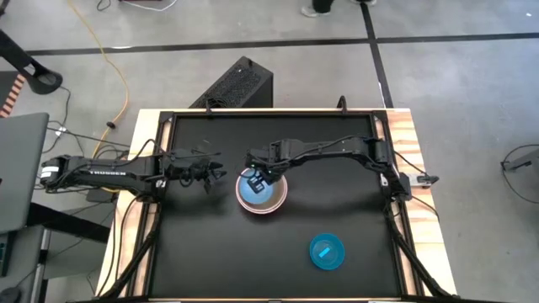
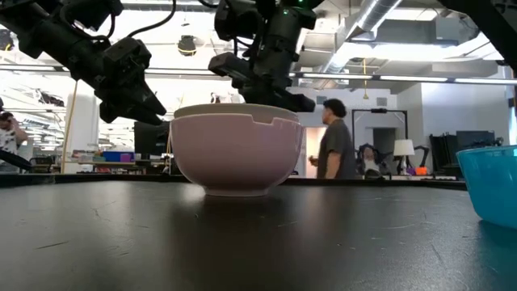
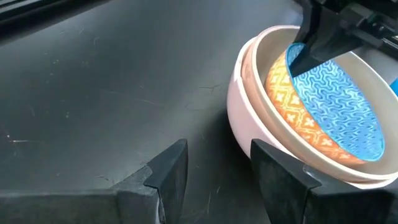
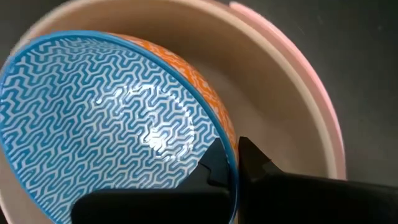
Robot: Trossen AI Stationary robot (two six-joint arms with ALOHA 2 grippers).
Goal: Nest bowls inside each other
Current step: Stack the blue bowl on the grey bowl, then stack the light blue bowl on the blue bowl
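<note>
A pale pink bowl [image 1: 274,202] stands on the black table, with a cream bowl [image 4: 280,87] nested in it. Inside these, a smaller bowl [image 4: 106,118], blue-patterned within and orange outside, sits tilted, and my right gripper [image 4: 233,155] is shut on its rim. My left gripper [image 3: 214,168] waits open just left of the pink bowl [image 3: 239,118], touching nothing. A bright teal-blue bowl [image 1: 327,252] stands by itself on its base toward the near right. My right gripper pinches the patterned bowl's rim [image 4: 227,134], one finger inside the bowl and one on its orange outside. The fingers come steeply from above, pointing down into the stack. The bowl hangs tilted, its lower part down inside the cream bowl [image 3: 273,134].
The black mat has a raised frame [image 1: 253,114] round it. Bare mat lies at the near left and the far side. In the low view a person [image 2: 333,139] stands in the room beyond the table.
</note>
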